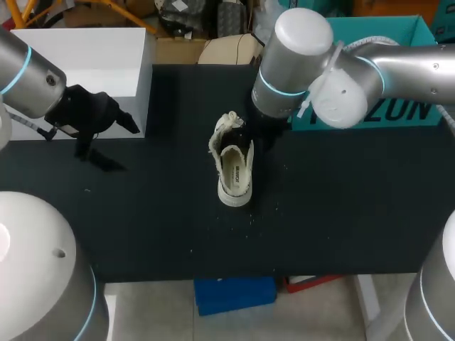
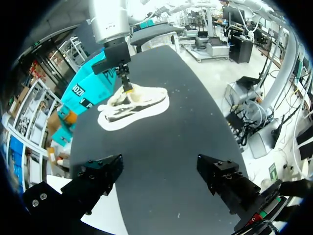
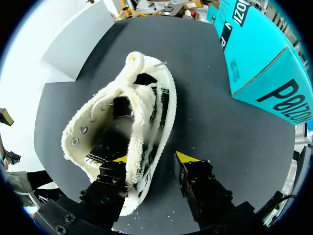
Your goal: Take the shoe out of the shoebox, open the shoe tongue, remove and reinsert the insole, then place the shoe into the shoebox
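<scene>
As I log it, shoe point(image 1: 233, 170): upright mid-worktop point(image 1: 341, 213), well off every edge.
Right claw point(image 3: 154, 157): apart, astride shoe's side wall.
Left claw point(image 2: 164, 176): apart, near worktop's left edge, well off.
Shoebox point(image 1: 387, 32): far right edge.

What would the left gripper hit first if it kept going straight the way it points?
Probably the black table, just short of the shoe, since the left gripper tilts down towards it. Depth is unclear; it might reach the shoe's side instead.
</scene>
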Tool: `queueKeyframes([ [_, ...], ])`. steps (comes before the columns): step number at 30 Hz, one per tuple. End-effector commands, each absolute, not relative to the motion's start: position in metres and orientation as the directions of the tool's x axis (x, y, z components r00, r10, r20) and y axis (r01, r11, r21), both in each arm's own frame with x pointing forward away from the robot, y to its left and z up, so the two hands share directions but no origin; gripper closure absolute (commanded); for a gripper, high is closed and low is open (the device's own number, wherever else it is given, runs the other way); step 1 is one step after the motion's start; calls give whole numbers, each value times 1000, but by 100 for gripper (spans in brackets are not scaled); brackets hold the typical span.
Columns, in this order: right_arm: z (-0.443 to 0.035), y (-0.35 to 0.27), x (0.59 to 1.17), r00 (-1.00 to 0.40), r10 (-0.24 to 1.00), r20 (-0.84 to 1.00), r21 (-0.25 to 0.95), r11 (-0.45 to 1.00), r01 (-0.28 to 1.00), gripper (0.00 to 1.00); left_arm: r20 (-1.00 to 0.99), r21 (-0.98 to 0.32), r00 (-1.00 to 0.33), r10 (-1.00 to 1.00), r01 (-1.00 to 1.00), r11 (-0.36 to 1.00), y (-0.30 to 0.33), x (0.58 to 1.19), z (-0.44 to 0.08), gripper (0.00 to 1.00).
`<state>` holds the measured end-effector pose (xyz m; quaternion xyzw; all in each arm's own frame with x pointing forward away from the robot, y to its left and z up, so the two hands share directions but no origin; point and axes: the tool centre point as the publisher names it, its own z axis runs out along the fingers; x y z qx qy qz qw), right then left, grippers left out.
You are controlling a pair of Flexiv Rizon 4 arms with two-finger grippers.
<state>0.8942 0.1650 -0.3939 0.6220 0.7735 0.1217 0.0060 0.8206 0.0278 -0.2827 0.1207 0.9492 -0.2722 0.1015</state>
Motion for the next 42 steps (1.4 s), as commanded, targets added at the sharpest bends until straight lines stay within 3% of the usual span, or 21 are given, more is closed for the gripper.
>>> queueKeyframes([
  [1, -412, 175, 900, -229, 962, 148, 184, 201, 962, 55, -259, -489, -950, 174, 284, 824, 27, 820, -283, 0],
  [6, -425, 177, 903, -229, 963, 143, 174, 204, 964, 58, -259, -489, -950, 174, 284, 824, 27, 820, -283, 0],
  [7, -425, 177, 904, -230, 963, 141, 172, 205, 963, 73, -259, -489, -950, 174, 284, 824, 27, 820, -283, 0],
  [8, -424, 178, 905, -231, 963, 140, 171, 207, 963, 100, -259, -489, -950, 174, 284, 824, 27, 820, -283, 0],
  [19, -357, 159, 888, -300, 930, 214, 179, 264, 948, 100, -259, -489, -950, 174, 284, 824, 27, 820, -283, 0],
  [22, -321, 151, 883, -415, 880, 230, 197, 375, 906, 100, -259, -489, -950, 174, 284, 824, 27, 820, -283, 0],
  [26, -263, 141, 881, -697, 701, 151, 257, 653, 713, 100, -259, -489, -950, 174, 284, 824, 27, 820, -283, 0],
  [30, -211, 127, 885, -905, 426, 7, 212, 883, 418, 100, -259, -489, -950, 174, 284, 824, 27, 820, -283, 0],
  [33, -178, 121, 895, -969, 225, -101, 84, 973, 217, 100, -259, -489, -950, 174, 284, 824, 27, 820, -283, 0],
  [35, -160, 115, 904, -985, 62, -164, -83, 994, 76, 100, -259, -489, -950, 174, 284, 824, 27, 820, -283, 0],
  [42, -160, 115, 904, -985, 62, -164, -83, 994, 76, 100, -259, -489, -950, 174, 284, 824, 27, 820, -283, 0],
])
